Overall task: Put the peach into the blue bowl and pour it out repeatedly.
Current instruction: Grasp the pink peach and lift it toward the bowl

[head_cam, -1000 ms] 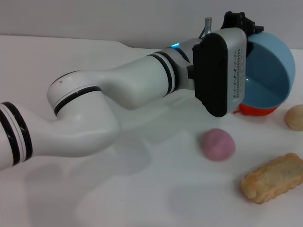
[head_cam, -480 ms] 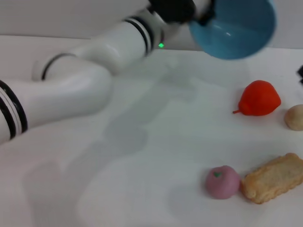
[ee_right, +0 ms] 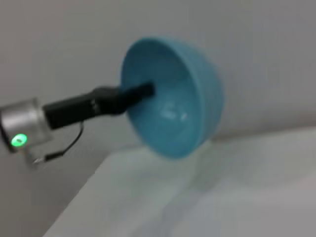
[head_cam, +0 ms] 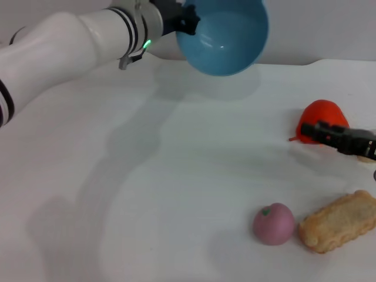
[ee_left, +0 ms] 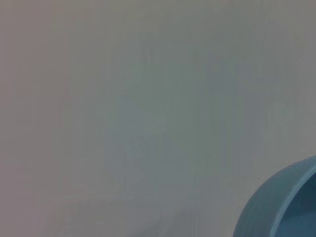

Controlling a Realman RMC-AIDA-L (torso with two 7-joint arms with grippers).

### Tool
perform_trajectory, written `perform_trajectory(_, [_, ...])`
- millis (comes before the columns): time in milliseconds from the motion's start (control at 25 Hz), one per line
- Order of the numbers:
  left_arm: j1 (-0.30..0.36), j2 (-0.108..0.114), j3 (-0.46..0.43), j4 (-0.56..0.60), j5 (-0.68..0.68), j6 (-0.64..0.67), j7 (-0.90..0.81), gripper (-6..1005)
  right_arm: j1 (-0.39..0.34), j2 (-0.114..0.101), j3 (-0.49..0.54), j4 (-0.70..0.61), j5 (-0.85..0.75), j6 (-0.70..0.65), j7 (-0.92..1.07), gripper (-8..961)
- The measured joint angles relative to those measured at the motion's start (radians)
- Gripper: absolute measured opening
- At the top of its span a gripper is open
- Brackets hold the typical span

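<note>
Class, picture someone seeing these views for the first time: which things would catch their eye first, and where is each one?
First, the blue bowl, held tilted in the air over the table's far side by the left gripper, which is clamped on its rim. Next, the peach on the table at the near right, touching a beige biscuit. The right gripper reaches in beside a red fruit.

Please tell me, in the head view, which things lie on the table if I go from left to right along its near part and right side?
Peach → biscuit, touching the peach's right side. Farther back, the red fruit, with the right gripper in front of it. The left gripper holds the blue bowl up in the air at the back, tipped on its side.
</note>
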Motion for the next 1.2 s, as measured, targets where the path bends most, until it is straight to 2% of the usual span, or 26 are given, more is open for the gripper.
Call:
perform_trajectory(120, [0.008, 0.002, -0.002, -0.003, -0.001, 0.014, -0.016, -1, 0.025, -0.004, 0.006, -0.094, -0.172, -0.073, 0.212, 668])
perform_trajectory(200, [0.008, 0.003, -0.002, -0.008, 0.0, 0.022, -0.019, -1, 0.061, -0.017, 0.017, -0.155, -0.337, -0.146, 0.356, 668])
perform_trajectory(480, [0.005, 0.003, -0.001, -0.012, 0.001, 0.051, -0.02, 0, 0.103, -0.04, 0.046, -0.161, -0.494, -0.204, 0.449, 669])
perform_trajectory(560, [0.004, 0.003, -0.002, -0.013, 0.0, 0.053, -0.02, 0, 0.107, -0.036, 0.043, -0.158, -0.501, -0.205, 0.45, 669])
perform_trajectory(760, [0.001, 0.001, 0.007, -0.017, -0.001, 0.049, -0.02, 0, 0.136, -0.006, -0.002, -0.139, -0.517, -0.189, 0.444, 668])
perform_trajectory(960, [-0.001, 0.0, 0.008, -0.019, -0.002, 0.048, -0.021, 0, 0.192, -0.005, -0.075, -0.034, -0.549, -0.13, 0.487, 668])
perform_trajectory(1200, [0.0, 0.0, 0.006, -0.02, -0.001, 0.051, -0.021, 0, 0.228, 0.0, -0.091, 0.013, -0.597, -0.096, 0.525, 669])
